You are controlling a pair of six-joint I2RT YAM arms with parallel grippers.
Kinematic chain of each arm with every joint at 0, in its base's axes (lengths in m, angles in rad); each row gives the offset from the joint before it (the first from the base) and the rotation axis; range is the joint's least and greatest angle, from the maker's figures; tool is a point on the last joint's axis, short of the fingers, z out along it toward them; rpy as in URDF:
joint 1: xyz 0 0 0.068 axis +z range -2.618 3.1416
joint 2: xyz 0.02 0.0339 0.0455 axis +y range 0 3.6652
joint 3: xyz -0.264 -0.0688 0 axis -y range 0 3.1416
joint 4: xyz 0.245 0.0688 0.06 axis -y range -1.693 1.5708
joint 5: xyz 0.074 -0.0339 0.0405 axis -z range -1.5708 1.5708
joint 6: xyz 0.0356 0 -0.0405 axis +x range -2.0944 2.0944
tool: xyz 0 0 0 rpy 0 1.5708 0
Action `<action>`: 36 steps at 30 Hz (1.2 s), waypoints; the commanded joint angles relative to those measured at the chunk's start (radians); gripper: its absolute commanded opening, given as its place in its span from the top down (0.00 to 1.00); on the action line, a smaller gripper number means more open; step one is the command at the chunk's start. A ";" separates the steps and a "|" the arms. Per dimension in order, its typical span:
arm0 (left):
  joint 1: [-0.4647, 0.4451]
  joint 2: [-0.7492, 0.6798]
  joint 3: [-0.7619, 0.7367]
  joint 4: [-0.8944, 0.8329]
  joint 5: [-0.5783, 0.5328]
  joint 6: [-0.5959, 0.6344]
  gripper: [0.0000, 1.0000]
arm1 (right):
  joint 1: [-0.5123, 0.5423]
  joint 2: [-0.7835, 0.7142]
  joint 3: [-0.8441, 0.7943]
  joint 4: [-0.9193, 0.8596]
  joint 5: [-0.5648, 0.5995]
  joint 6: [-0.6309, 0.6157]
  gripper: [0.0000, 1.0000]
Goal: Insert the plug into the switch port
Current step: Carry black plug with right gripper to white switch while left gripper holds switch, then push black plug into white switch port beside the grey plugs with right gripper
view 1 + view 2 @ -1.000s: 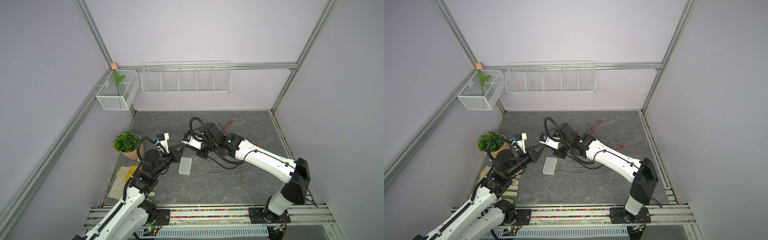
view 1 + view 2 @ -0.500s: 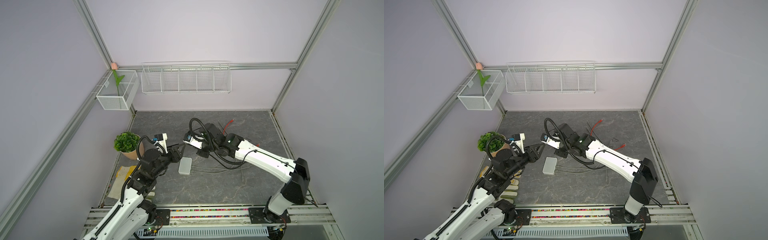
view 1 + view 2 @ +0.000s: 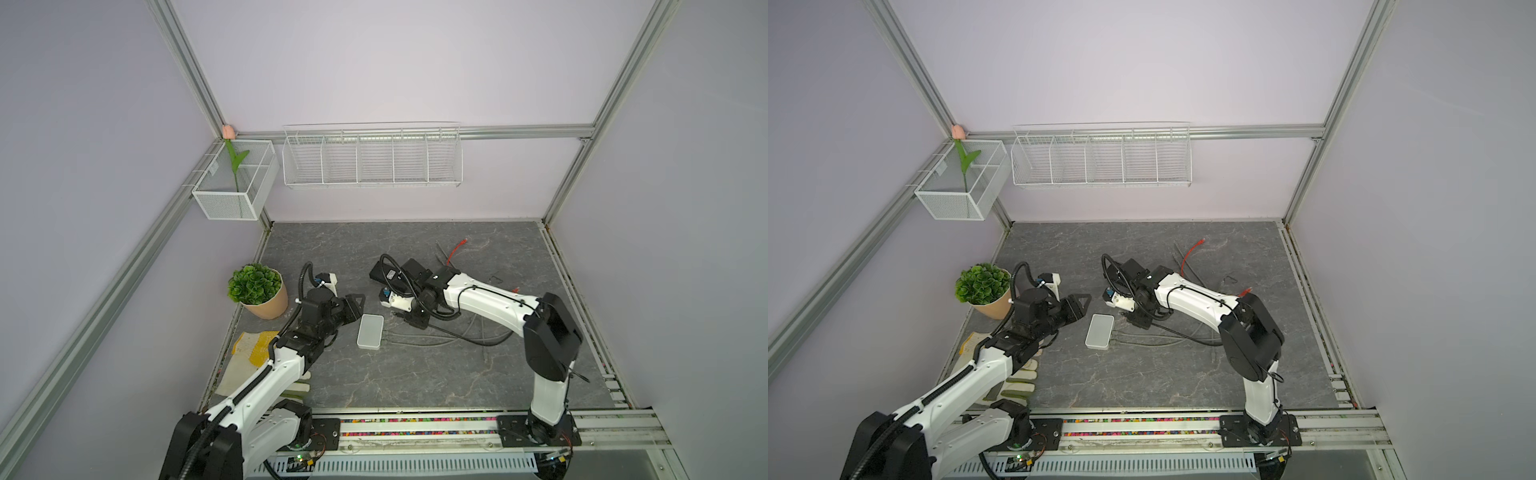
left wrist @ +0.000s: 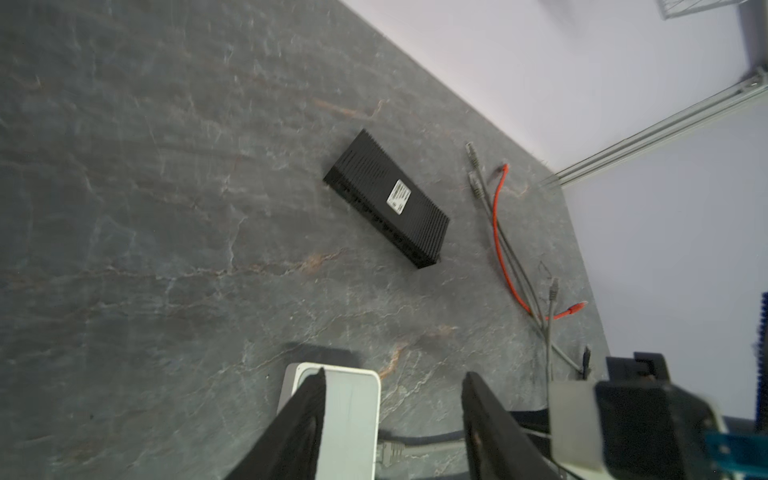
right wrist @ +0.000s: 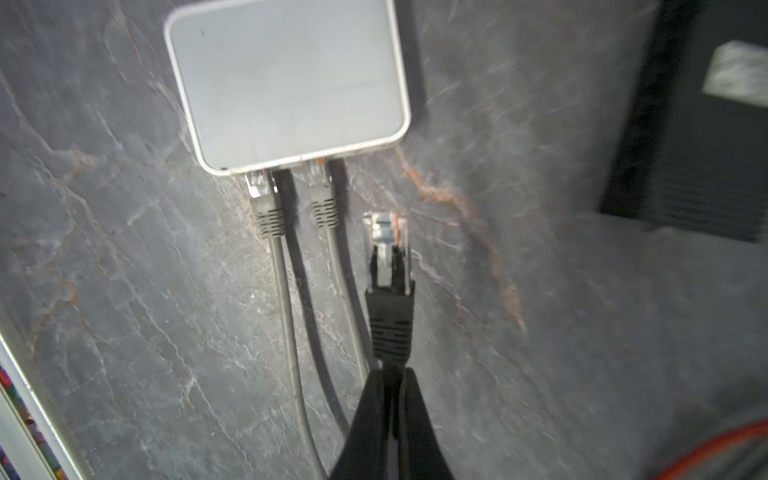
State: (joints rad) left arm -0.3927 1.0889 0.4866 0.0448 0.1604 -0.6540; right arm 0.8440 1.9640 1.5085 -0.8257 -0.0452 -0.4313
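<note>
The white switch (image 3: 370, 331) (image 3: 1099, 331) lies flat on the grey floor, with two grey plugs (image 5: 266, 208) seated in its ports. My right gripper (image 5: 392, 374) (image 3: 409, 322) is shut on the black cable just behind the plug (image 5: 384, 237). The plug's clear tip points at the switch (image 5: 286, 83) and hangs a short way off its port edge, beside the grey plugs. My left gripper (image 4: 395, 376) (image 3: 355, 309) is open at the switch's left side. One of its fingers (image 4: 307, 415) overlaps the switch (image 4: 353, 415), and it holds nothing.
A black ribbed box (image 4: 390, 199) (image 3: 395, 272) lies behind the right arm. Loose grey and red cables (image 3: 457, 245) trail at the back right. A potted plant (image 3: 257, 291) and a yellow-and-white cloth (image 3: 253, 345) sit at the left edge. Wire baskets (image 3: 372, 158) hang on the back wall.
My left gripper has gone from shut to open beside the switch. The right gripper has closed slightly tighter on the cable and has come down by the switch.
</note>
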 commanded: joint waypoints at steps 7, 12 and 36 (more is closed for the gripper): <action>0.006 0.163 -0.007 0.087 0.006 0.005 0.53 | 0.003 0.083 0.046 -0.082 -0.125 -0.016 0.93; 0.006 0.253 0.000 0.117 0.037 0.019 0.56 | 0.003 0.107 0.075 -0.085 -0.141 -0.024 0.93; 0.006 0.332 -0.020 0.170 0.068 0.030 0.60 | -0.019 0.232 0.225 -0.171 -0.124 -0.040 0.93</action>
State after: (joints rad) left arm -0.3927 1.4101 0.4728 0.1955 0.2253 -0.6418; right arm 0.8310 2.1792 1.7149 -0.9653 -0.1574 -0.4500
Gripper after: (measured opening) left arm 0.402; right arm 0.077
